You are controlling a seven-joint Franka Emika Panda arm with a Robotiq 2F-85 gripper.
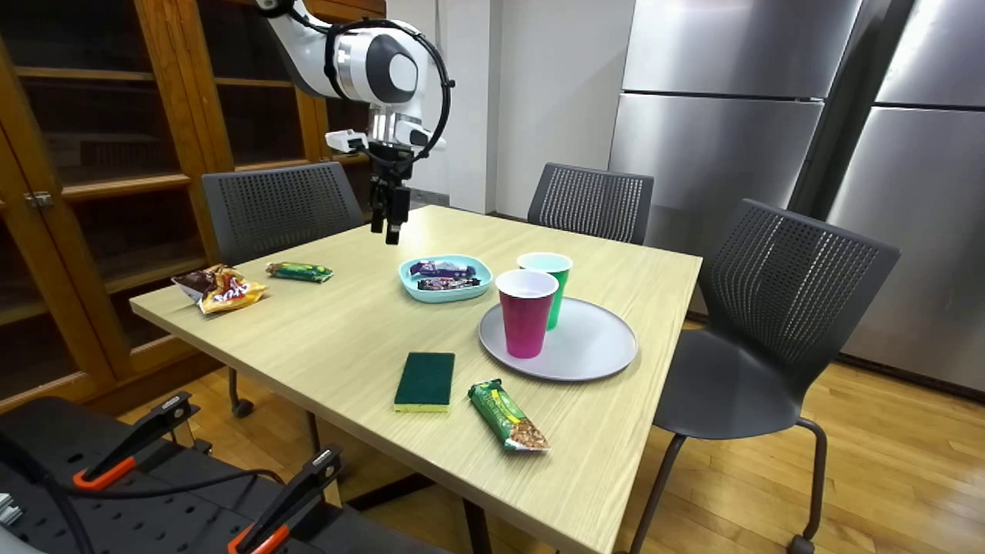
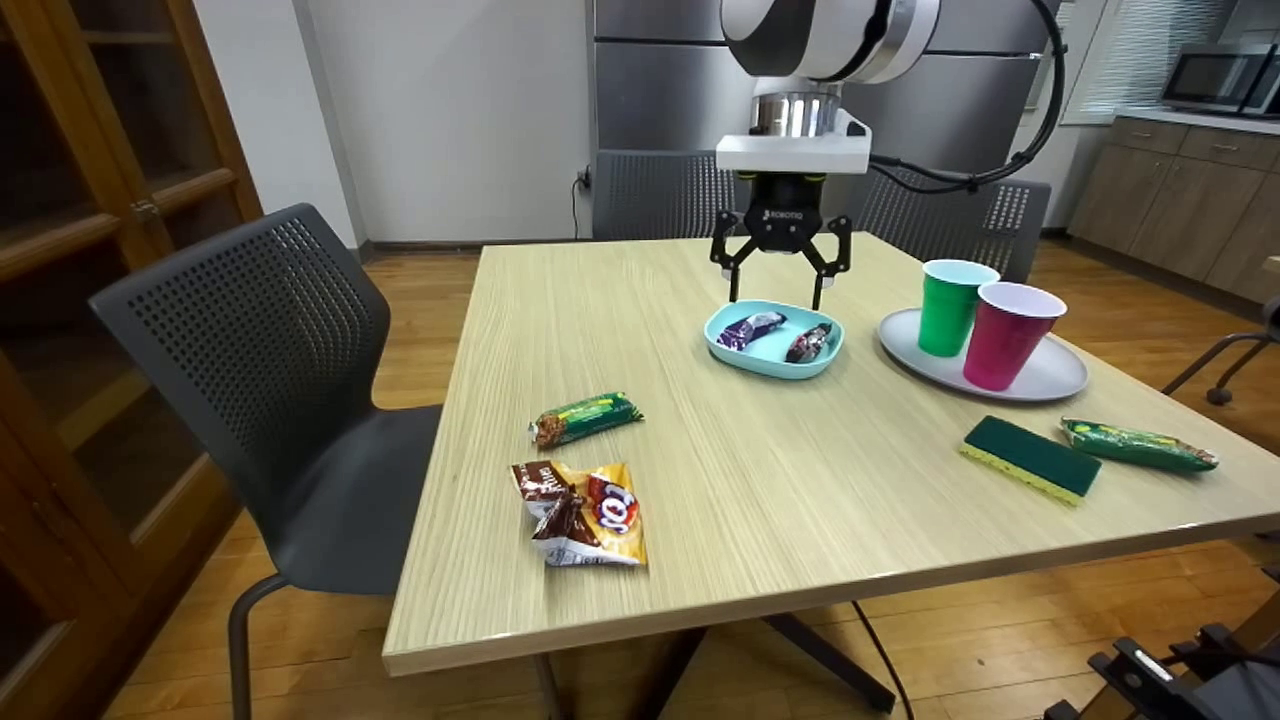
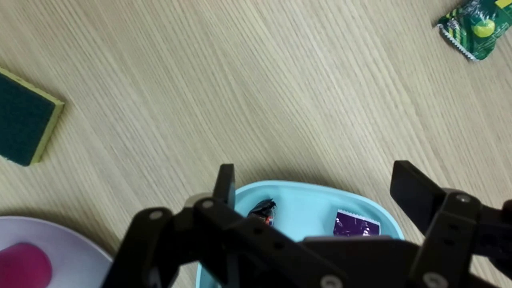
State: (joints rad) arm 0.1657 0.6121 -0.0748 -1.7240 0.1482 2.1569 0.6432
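My gripper [image 3: 315, 165] hangs open above the table with nothing between its fingers. Beneath it sits a light-blue bowl [image 2: 772, 370], seen in all views. Inside lie a purple-wrapped candy [image 1: 442, 268] and a dark-wrapped candy [image 1: 449, 284], side by side and apart. In the wrist view the gripper body covers part of both the purple candy [image 3: 357, 225] and the dark one [image 3: 263, 210]. A grey plate [image 1: 596, 346] beside the bowl carries a green cup [image 2: 943, 320] and a magenta cup [image 2: 1008, 340], both upright.
A green-and-yellow sponge [image 1: 425, 377] lies near a green-wrapped bar [image 1: 504, 415]. Another green bar [image 2: 587, 419] and a yellow-brown snack bag [image 2: 590, 510] are toward the opposite side of the table. Grey chairs [image 1: 769, 323] surround the table; a wooden cabinet [image 1: 177, 154] stands behind.
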